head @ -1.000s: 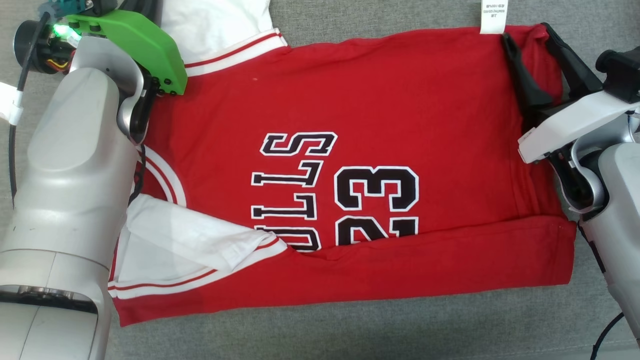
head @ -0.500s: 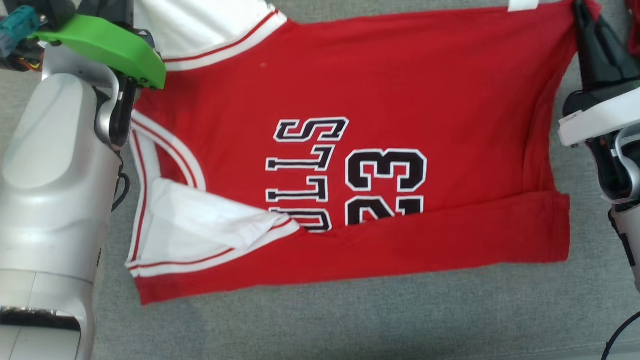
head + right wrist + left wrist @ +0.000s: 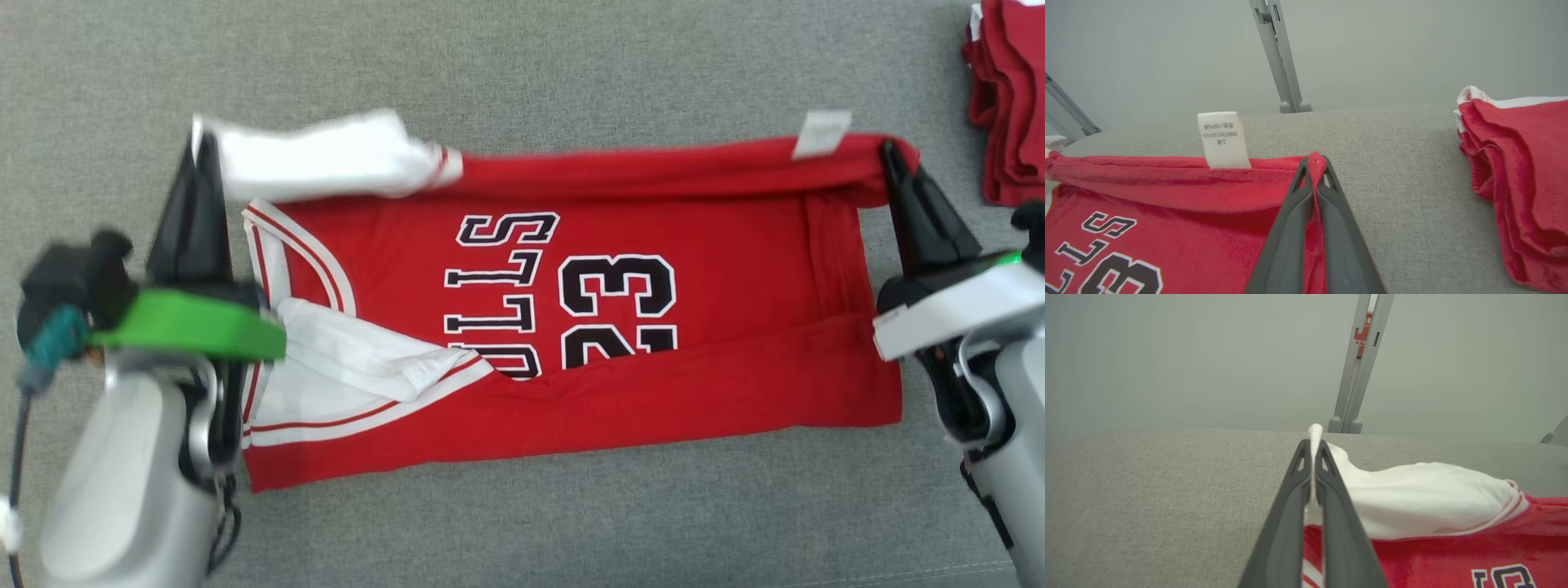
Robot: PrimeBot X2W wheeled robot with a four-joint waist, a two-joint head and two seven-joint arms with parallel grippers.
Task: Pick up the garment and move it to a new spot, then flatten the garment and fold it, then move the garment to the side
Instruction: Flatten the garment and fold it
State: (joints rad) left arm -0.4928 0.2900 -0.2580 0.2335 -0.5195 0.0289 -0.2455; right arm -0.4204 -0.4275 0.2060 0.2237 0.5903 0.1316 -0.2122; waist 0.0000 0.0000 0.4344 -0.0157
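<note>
Both finger pairs are pressed together on cloth. My left gripper [image 3: 202,149] pinches the white corner of the jersey [image 3: 735,269] at 10 o'clock, and my right gripper [image 3: 888,155] pinches its red corner at 2 o'clock. Between them the far edge is rolled over toward 6 o'clock, with the white tag [image 3: 823,133] showing. The jersey's body lies flat mid-frame on the grey surface [image 3: 522,73], its 6 o'clock edge folded over. A stack of red garments [image 3: 1008,114] sits past 2 o'clock, apart from the jersey.
</note>
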